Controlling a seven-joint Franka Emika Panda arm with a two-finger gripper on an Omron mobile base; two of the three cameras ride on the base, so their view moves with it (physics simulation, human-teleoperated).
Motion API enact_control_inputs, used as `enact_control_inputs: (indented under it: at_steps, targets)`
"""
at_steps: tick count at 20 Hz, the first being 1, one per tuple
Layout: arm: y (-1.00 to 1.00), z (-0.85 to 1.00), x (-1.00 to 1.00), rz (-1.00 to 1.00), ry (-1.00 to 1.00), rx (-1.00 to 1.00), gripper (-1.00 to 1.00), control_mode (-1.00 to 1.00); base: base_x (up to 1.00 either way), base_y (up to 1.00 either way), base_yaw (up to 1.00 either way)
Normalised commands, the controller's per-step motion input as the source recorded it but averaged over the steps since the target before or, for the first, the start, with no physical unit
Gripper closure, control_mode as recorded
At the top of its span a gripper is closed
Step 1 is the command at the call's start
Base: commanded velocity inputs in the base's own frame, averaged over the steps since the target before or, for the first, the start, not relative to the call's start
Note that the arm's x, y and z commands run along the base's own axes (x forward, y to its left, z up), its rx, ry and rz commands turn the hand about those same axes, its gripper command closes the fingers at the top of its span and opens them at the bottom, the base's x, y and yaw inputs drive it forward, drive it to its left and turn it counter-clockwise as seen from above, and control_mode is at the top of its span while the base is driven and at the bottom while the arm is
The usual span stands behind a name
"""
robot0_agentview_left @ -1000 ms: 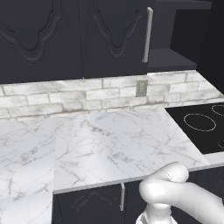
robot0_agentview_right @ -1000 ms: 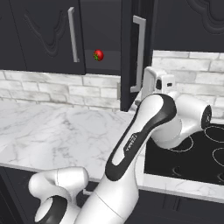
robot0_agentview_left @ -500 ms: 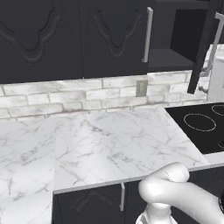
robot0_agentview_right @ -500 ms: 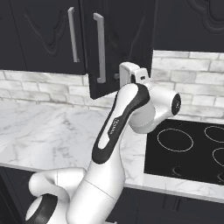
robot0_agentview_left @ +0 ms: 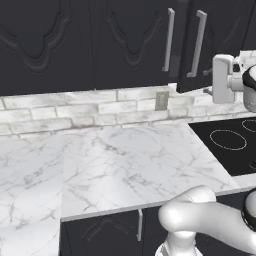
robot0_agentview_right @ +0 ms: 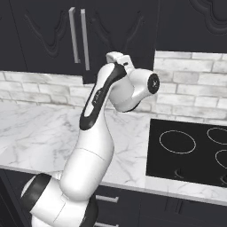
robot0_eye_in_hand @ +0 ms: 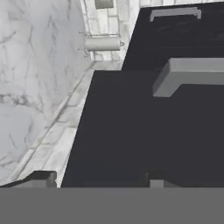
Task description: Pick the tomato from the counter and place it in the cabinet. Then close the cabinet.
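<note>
- Pale grey-white brick backsplash (robot0_agentview_left: 75,107) runs along the wall, with a small grey outlet plate (robot0_agentview_left: 161,100) set in it.
- Black glass cooktop (robot0_agentview_right: 190,150) with ring marks at right.
- Dark base cabinets (robot0_agentview_left: 100,235) below, short silver handle (robot0_agentview_left: 140,225).

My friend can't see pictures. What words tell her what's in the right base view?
A big white robot arm reaches up toward a black wall cabinet with two silver handles side by side. Below it are a white marble counter, a grey brick wall, and a black cooktop on the right.
</note>
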Motion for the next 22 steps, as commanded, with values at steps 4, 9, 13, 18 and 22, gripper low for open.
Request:
enact_control_inputs:
  at_steps: [4, 9, 13, 18, 22]
  targets:
    - [0.43, -0.1, 1.0, -0.03, 0.01, -0.05, -1.0, -1.0, 0.0, 0.0, 0.0]
    - [0.44, -0.47, 1.0, -0.04, 0.02, -0.06, -1.0, -1.0, 0.0, 0.0, 0.0]
    - [0.68, -0.5, 1.0, -0.1, 0.0, -0.11, -1.0, -1.0, 0.0, 0.0, 0.0]
    - [0.75, -0.67, 0.94, -0.13, 0.0, -0.17, -1.0, -1.0, 0.0, 0.0, 0.0]
    - [0.82, -0.9, 0.63, -0.13, -0.01, -0.25, -1.0, -1.0, 0.0, 0.0, 0.0]
